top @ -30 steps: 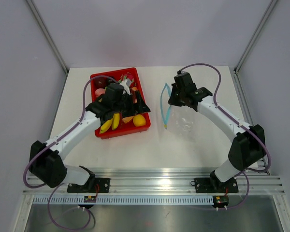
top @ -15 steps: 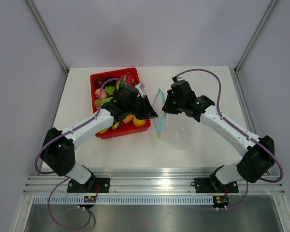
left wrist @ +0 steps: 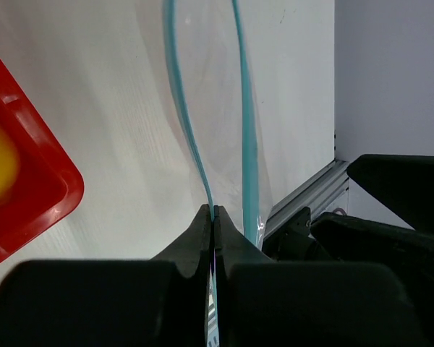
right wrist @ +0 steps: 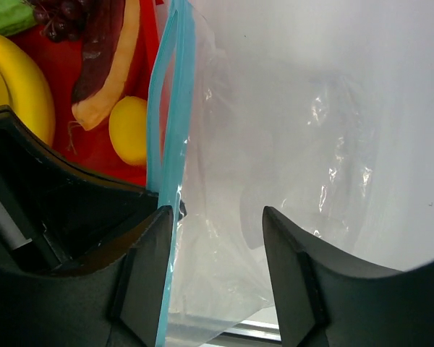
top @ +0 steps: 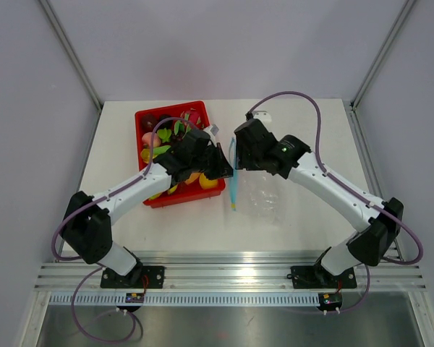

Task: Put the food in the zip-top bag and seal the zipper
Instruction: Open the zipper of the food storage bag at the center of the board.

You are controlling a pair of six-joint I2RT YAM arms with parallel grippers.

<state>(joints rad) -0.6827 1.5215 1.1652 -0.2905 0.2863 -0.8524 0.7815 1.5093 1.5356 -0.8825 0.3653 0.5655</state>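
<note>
The zip-top bag (top: 266, 194) lies clear and crinkly right of the red tray, its teal zipper (top: 233, 189) facing the tray. My left gripper (left wrist: 213, 211) is shut on one lip of the zipper (left wrist: 179, 94); the other lip (left wrist: 247, 130) hangs free beside it, so the mouth gapes. My right gripper (right wrist: 217, 211) is open, one finger against the zipper (right wrist: 172, 108), the other over the bag's film (right wrist: 296, 144). The food stays in the tray: a banana (right wrist: 22, 79), a yellow citrus (right wrist: 129, 130), a papaya slice (right wrist: 116, 65) and grapes (right wrist: 58, 14).
The red tray (top: 175, 108) stands at the back left, its near right corner (left wrist: 36, 195) close to the bag's mouth. Both gripper heads (top: 227, 170) (top: 240, 160) nearly touch over the zipper. Metal posts and grey walls frame the table.
The left gripper left the tray, swung right to the bag's mouth and shut on a zipper lip. The right gripper carried the bag leftward, then opened.
</note>
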